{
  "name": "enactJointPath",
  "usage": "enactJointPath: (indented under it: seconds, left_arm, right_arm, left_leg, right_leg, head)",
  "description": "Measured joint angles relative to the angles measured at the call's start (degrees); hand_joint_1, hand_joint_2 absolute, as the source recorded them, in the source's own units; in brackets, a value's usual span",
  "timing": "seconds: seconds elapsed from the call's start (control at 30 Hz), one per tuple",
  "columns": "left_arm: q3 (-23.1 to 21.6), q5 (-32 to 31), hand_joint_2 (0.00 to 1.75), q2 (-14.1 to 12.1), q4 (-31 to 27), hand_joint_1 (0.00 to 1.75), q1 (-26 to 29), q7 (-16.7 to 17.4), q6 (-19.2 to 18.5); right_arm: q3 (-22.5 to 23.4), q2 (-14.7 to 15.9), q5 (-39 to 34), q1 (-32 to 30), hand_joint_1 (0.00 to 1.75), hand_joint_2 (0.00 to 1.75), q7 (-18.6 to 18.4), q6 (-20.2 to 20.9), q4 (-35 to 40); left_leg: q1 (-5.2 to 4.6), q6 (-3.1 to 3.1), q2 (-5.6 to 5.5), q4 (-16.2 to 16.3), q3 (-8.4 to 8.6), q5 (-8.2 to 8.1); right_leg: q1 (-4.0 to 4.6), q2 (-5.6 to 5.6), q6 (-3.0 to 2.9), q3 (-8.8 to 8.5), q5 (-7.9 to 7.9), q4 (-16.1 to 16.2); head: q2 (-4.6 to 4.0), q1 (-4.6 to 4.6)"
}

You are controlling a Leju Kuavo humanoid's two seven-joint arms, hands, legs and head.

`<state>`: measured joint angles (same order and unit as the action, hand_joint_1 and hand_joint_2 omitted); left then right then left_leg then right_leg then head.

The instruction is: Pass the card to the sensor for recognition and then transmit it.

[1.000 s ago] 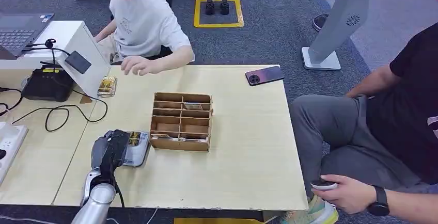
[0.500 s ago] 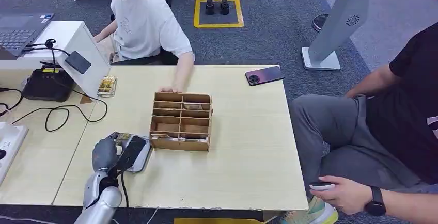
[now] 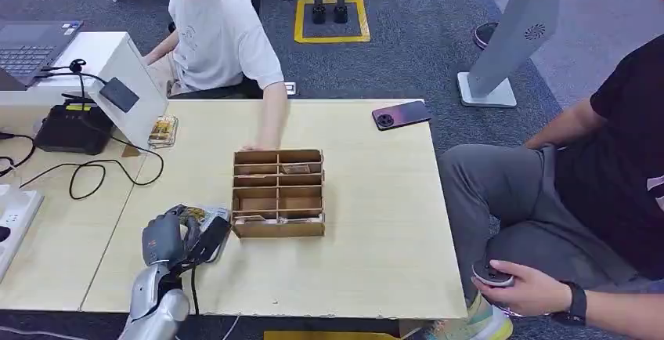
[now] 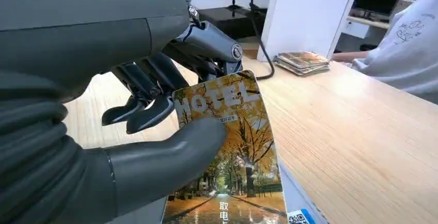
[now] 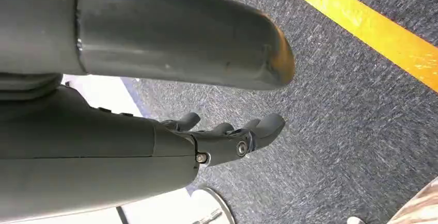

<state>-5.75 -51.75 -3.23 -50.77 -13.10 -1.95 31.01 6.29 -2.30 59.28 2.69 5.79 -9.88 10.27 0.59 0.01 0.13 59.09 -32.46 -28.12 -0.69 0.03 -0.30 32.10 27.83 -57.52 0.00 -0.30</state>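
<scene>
Currently my left hand (image 3: 182,238) sits at the near-left of the worktop (image 3: 376,222), pinching the card (image 4: 232,152) between thumb and dark fingers (image 4: 147,113); the left wrist view shows the thumb pressed flat across the card's printed face, an autumn-tree picture with lettering at the end nearest the fingers. Card appears lifted just clear of the small grey tray (image 3: 213,240) beneath it, though I cannot tell for certain whether an edge touches. Long axis of the card runs out from the palm, roughly away from the hand and toward the wooden divider box (image 3: 278,193) just beside it. The sensor (image 3: 118,94), a dark pad on the slanted face of the white stand (image 3: 110,58), lies well apart from the hand: farther across the worktop and to the left, with a loop of black cable (image 3: 102,169) between. My judgement: the coming move is a carry forward and leftward, and the card's face must be turned toward that slanted pad, so wrist rotation matters more than reach. Left hand is the nearer by far; my right hand (image 5: 227,136) hangs over the grey carpet, fingers loosely spread, holding nothing. A person in a white shirt (image 3: 219,34) rests a hand at the far edge of the box. Stack of cards (image 3: 161,130) lies by the stand's foot.
</scene>
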Motion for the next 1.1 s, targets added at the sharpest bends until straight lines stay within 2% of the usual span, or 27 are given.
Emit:
enactJointPath:
  seconds: [0.13,0.2,0.27,0.4,0.57,0.73,0.83,0.97,1.03,1.1]
  left_arm:
    - [0.72,11.23,1.75,0.5,-0.11,1.75,-0.17,-6.3,-5.36]
    - [2.1,21.8,1.75,1.09,-1.49,1.75,0.06,-10.76,-11.05]
    - [3.12,30.72,1.75,1.68,-3.53,1.75,0.61,-13.89,-14.0]
    - [4.5,48.37,1.75,2.45,-11.33,1.75,1.98,-17.35,-15.12]
    - [5.35,55.31,1.75,1.79,-20.22,1.75,0.81,-19.77,-14.21]
    - [5.7,54.33,1.75,0.0,-23.96,1.75,-2.76,-20.04,-12.1]
    - [5.79,50.46,1.75,-0.89,-24.2,1.75,-4.42,-21.48,-8.91]
    - [5.66,34.34,1.75,-2.09,-23.91,1.75,-5.83,-24.19,1.63]
    - [5.18,26.65,1.75,-2.89,-22.93,1.75,-6.54,-24.19,5.34]
    - [4.92,14.7,1.75,-3.5,-21.71,1.75,-6.95,-23.84,7.84]
  right_arm:
    - [0.07,-0.13,0.15,-0.02,0.0,0.0,0.26,-0.18,0.0]
    - [0.2,-0.15,0.24,-0.02,0.0,0.0,0.59,-0.39,0.0]
    - [0.41,-0.22,0.46,-0.06,0.0,0.0,0.77,-0.57,-0.02]
    - [0.46,-0.28,1.16,-0.1,0.0,0.0,0.87,-1.18,-0.02]
    - [0.46,-0.39,1.86,-0.09,0.0,0.0,1.2,-1.05,-0.02]
    - [0.48,-0.5,2.08,0.02,0.0,0.0,1.09,-0.72,0.0]
    - [0.46,-0.77,2.51,0.32,0.0,0.0,0.83,-0.18,0.09]
    - [0.46,-1.01,3.15,0.71,0.0,0.0,0.85,0.85,0.28]
    - [0.46,-1.05,3.39,0.95,0.0,0.0,0.85,1.03,0.35]
    - [0.46,-1.05,3.72,1.23,0.0,0.0,0.98,1.33,0.46]
  left_leg:
    - [-0.01,0.01,-0.07,0.0,0.11,0.01]
    - [-0.01,0.02,-0.07,0.0,0.13,0.02]
    - [-0.01,0.02,-0.07,0.0,0.12,0.03]
    - [0.0,0.0,-0.06,0.01,0.03,0.09]
    - [0.02,-0.01,-0.06,0.01,0.02,0.09]
    - [0.04,-0.04,-0.08,0.0,0.02,0.11]
    - [0.04,-0.05,-0.06,0.0,0.02,0.12]
    - [0.02,-0.05,-0.05,0.0,0.02,0.12]
    - [0.02,-0.05,-0.05,0.0,0.01,0.12]
    - [0.02,-0.05,-0.04,0.0,0.01,0.12]
  right_leg:
    - [0.0,-0.08,0.0,-0.13,0.0,0.0]
    - [0.0,-0.09,0.0,-0.16,0.0,0.0]
    - [0.0,-0.08,0.0,-0.15,0.0,0.0]
    - [0.01,-0.06,-0.01,-0.06,-0.07,0.0]
    - [0.01,-0.07,-0.02,-0.03,-0.07,0.0]
    - [0.01,-0.06,-0.02,-0.03,-0.08,-0.03]
    - [0.02,-0.05,-0.04,-0.02,-0.08,-0.03]
    - [0.02,-0.02,-0.04,0.01,-0.09,-0.03]
    - [0.02,-0.03,-0.04,0.01,-0.09,-0.03]
    - [0.01,-0.02,-0.04,0.02,-0.09,-0.03]
  head:
    - [0.02,0.0]
    - [0.0,0.0]
    - [0.0,0.02]
    - [0.0,0.04]
    - [0.02,0.02]
    - [0.0,0.0]
    - [0.02,0.02]
    - [0.0,0.02]
    - [0.0,0.02]
    - [0.0,0.02]
